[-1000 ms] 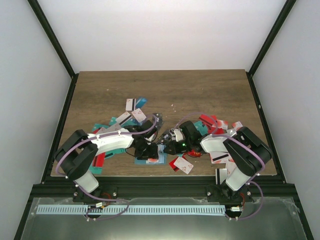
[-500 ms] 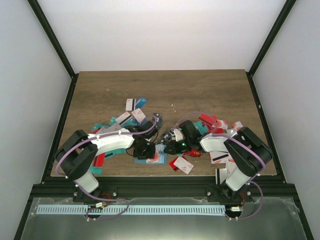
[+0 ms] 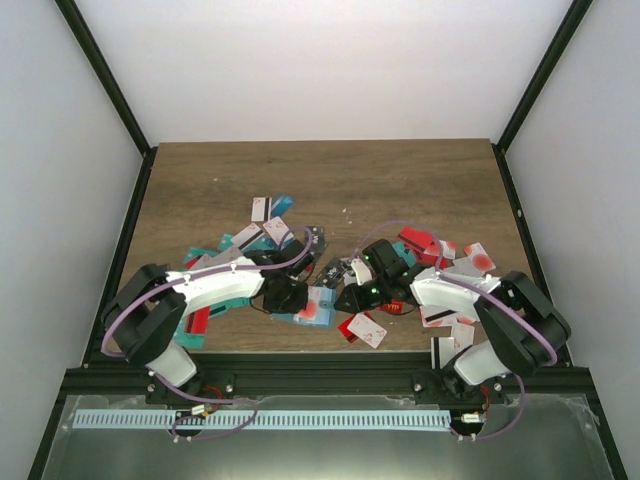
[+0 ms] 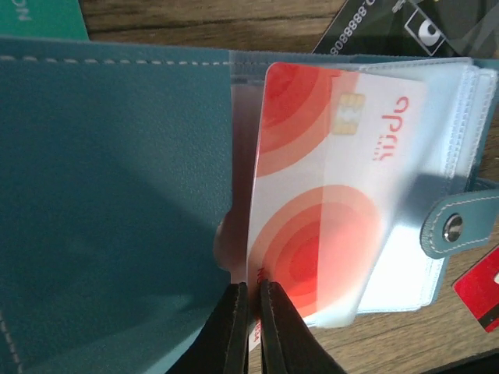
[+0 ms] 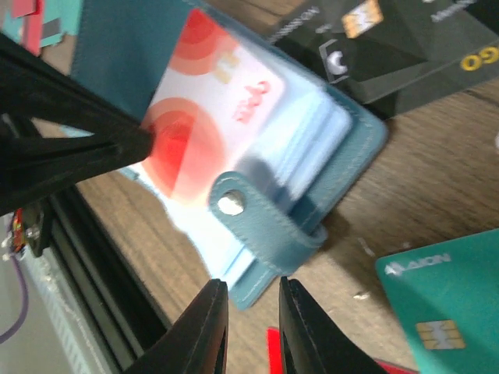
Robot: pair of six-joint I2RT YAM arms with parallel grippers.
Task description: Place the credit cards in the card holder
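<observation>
Both arms are bent inward and meet over the near middle of the wooden table (image 3: 350,180). The left arm (image 3: 215,285) comes in from the near-left corner with its elbow out to the left and its forearm low, pointing right. The right arm (image 3: 450,290) mirrors it from the near-right, with its wrist tipped down toward the centre.

The card holder (image 4: 117,195) lies open right between the two wrists, close to the near edge, teal-blue cover flat and clear sleeves fanned out to the right.

The left gripper (image 4: 251,312) has its fingers pinched tight together on the near edge of a red-and-white card (image 4: 327,195). Most of that card sits under a clear sleeve, chip end pointing away.

The right gripper (image 5: 248,300) has its fingers only a narrow gap apart, and the tips hover just off the holder's edge by the clasp tab (image 5: 261,222), holding nothing.

The rest of the credit cards (image 3: 272,232) are scattered across the table on both sides. A couple of black cards (image 5: 374,54) lie just past the holder, and a teal-green card (image 5: 444,304) lies off to its side.
</observation>
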